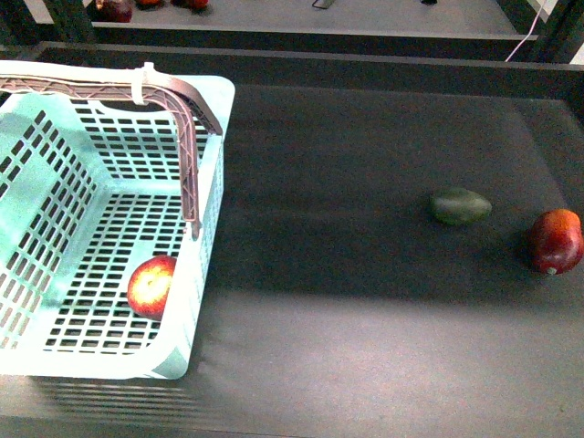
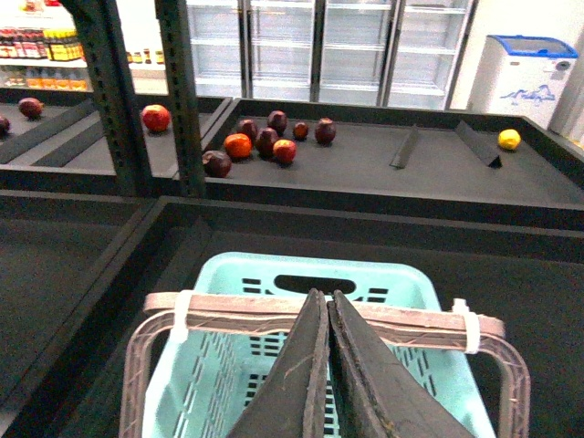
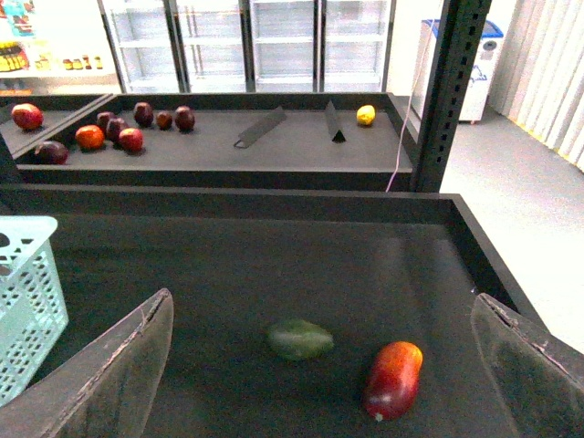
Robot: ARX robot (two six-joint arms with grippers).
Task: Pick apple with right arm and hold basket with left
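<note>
Mint-green plastic fills the near corner of the front view: the basket point(image 1: 55, 210) sits on the dark tabletop point(image 1: 365, 228), and the apple point(image 1: 151, 286) lies inside it on the slotted floor, close to the wall that faces the open tabletop. Going by that, the picking looks done or the fruit began there; either way the red and yellow one is in the basket, not out on the mat.

Over on the left wrist view, the left tool point(image 2: 327, 365) has its two dark blades pressed together, hanging right above the banded handles point(image 2: 319, 315). Whether it actually pinches them cannot be told from here.

The right tool point(image 3: 319, 365) is spread wide apart, empty, and looks down past the basket's far side at the dark green fruit point(image 3: 299, 338) and the maroon fruit point(image 3: 393, 379), both well apart from the basket.

To do this step well, the right arm should ignore those two and swing back over the basket, dropping in beside the handles without knocking them. The left should keep the basket steady, since light plastic will likely slide on this mat if nudged.
</note>
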